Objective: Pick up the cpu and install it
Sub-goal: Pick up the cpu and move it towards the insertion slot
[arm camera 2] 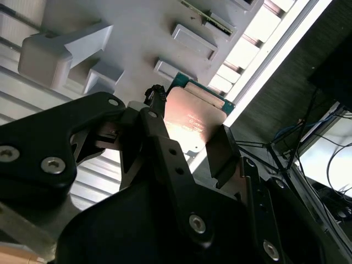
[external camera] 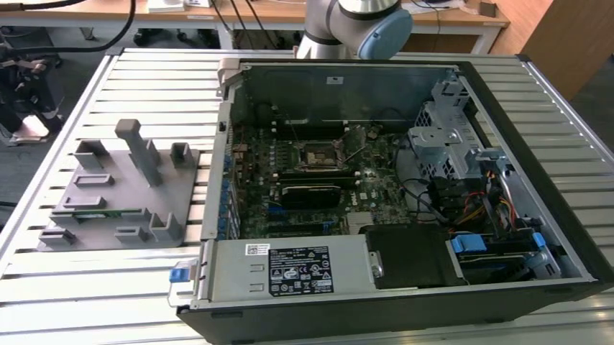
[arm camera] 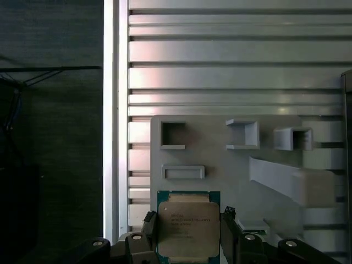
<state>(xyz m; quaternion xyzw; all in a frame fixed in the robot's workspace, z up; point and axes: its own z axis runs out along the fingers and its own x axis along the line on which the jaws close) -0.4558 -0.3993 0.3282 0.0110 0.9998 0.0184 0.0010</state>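
My gripper [arm camera: 188, 234] is shut on the cpu [arm camera: 188, 225], a flat square chip with a silvery top and a green rim. One black finger [arm camera: 148, 224] presses each of two opposite sides. In the second wrist view the cpu [arm camera 2: 193, 118] sits between the same fingers [arm camera 2: 155, 129] of the gripper [arm camera 2: 190, 137]. It hangs over the grey fixture [arm camera: 220, 159], near the fixture's edge. In the exterior view the motherboard socket [external camera: 320, 155] lies open inside the computer case [external camera: 403, 187], with the arm's base [external camera: 350, 29] behind the case.
The grey fixture [external camera: 115, 194] stands on the slatted table [external camera: 57, 287] at the exterior view's left and has raised posts and pockets. A green memory stick [external camera: 96, 213] lies in it. The case holds a power supply [external camera: 287, 269], a drive cage [external camera: 446, 136] and cables.
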